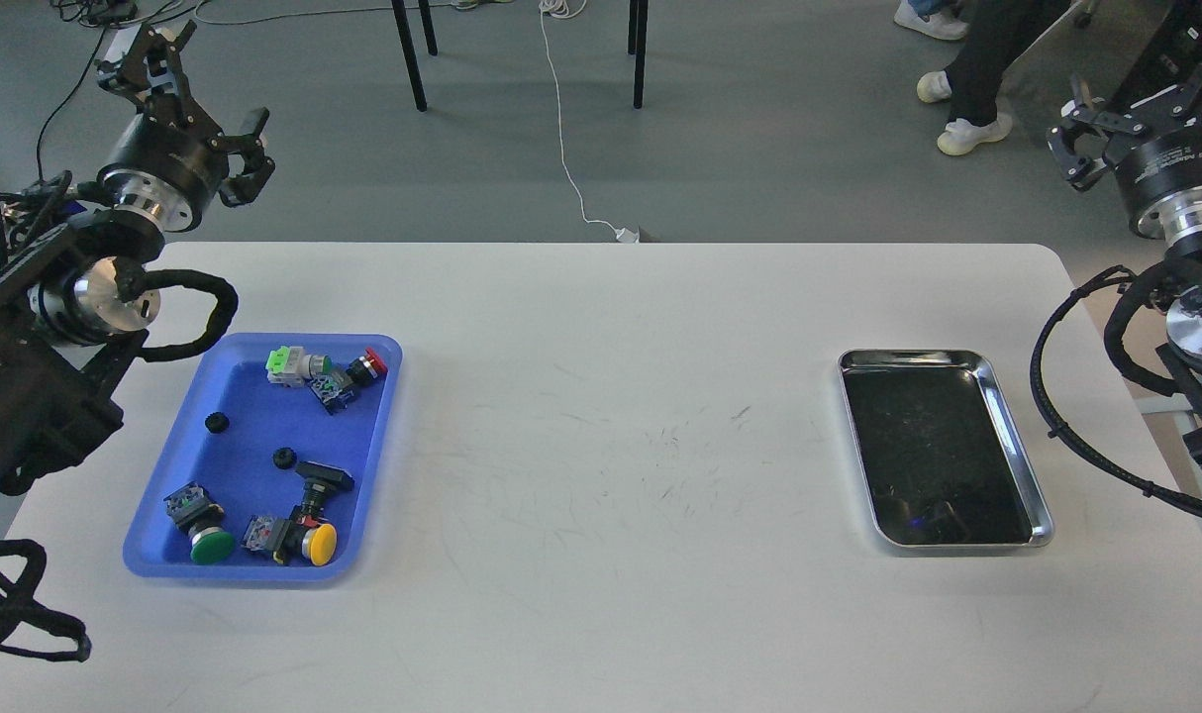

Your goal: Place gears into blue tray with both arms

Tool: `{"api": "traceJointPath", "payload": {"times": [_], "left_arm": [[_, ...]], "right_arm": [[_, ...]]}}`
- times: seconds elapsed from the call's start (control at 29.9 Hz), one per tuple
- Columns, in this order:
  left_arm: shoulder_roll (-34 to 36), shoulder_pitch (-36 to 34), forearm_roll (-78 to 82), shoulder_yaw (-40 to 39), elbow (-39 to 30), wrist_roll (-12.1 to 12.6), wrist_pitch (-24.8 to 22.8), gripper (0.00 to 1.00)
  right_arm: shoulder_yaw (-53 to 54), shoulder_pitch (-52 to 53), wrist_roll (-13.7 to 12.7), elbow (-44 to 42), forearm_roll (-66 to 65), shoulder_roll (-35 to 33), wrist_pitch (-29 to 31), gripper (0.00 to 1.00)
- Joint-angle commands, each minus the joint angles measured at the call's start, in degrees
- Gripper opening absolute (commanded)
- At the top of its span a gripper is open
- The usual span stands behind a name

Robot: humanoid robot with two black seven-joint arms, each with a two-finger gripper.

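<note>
**Desk lead:** Where are we on the gears?

**Me:** Working from the near edge outward. Closest to me, the blue tray sits on the left of the desk. At its near end I see a green-capped switch and a yellow-capped switch. Further in, 2 small black gears lie flat on the tray floor: one gear near the middle and another gear toward the left wall. At the far end of the tray are more switches, tangled together.

**Desk lead:** Any gears left outside it?

**Me:** None that I can find. The steel tray on the right looks bare and dark inside, though a tiny black gear could hide against it. My judgement is that the placing is done or nearly so.

**Desk lead:** And the arms?

**Me:** Both are raised and pulled back beyond the desk's far corners. The left end effector is spread apart and carries nothing. The right end effector is partly cut by the frame edge; its fingers appear parted and bare.
</note>
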Motion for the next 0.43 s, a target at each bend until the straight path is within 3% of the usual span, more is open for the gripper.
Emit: {"api": "traceJointPath", "payload": {"times": [0.0,0.13,0.4], "left_arm": [[-1.7,0.1,-1.8,-0.9,1.2,0.0,-3.4,0.98],[-3.4,1.0,-7.7,-0.7,1.2,0.1,-4.3,0.98],[-6.0,3.7,-8.3,-0.3,1.2,-0.1,-4.0,0.98]], "right_arm": [[0.0,1.3,-2.8,-3.9,1.0,3.8,0.6,0.99],[0.0,2.2,-4.9,-9.6,1.1,8.0,1.2,0.99],[-1.3,1.5,-4.6,-9.7,1.0,9.5,4.4,0.99]]}}
